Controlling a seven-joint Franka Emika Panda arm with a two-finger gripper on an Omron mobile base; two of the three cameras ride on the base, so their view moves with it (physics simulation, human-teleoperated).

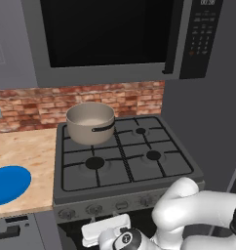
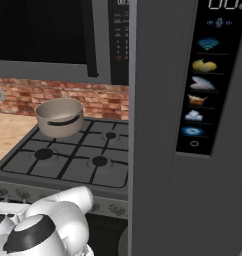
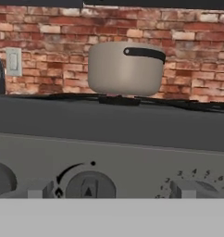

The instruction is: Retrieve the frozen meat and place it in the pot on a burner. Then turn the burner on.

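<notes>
The beige-grey pot (image 1: 90, 122) (image 2: 59, 117) with a dark side handle stands on the back left burner of the stove (image 1: 139, 188); its inside looks bare. From low down, the hand view shows the pot (image 3: 125, 69) over the stove's front edge. My gripper (image 3: 111, 192) is low in front of the stove's control panel, open, with nothing between its fingers, facing a knob (image 3: 88, 185). My hand (image 1: 106, 229) hangs just below the row of knobs (image 1: 94, 210). The frozen meat is out of view.
A round blue plate (image 1: 8, 184) lies on the wooden counter (image 1: 27, 151) left of the stove. A microwave (image 1: 105, 34) hangs above it. A tall grey fridge (image 2: 193, 165) with a dispenser panel stands close on the right. A brick wall (image 1: 51, 105) runs behind.
</notes>
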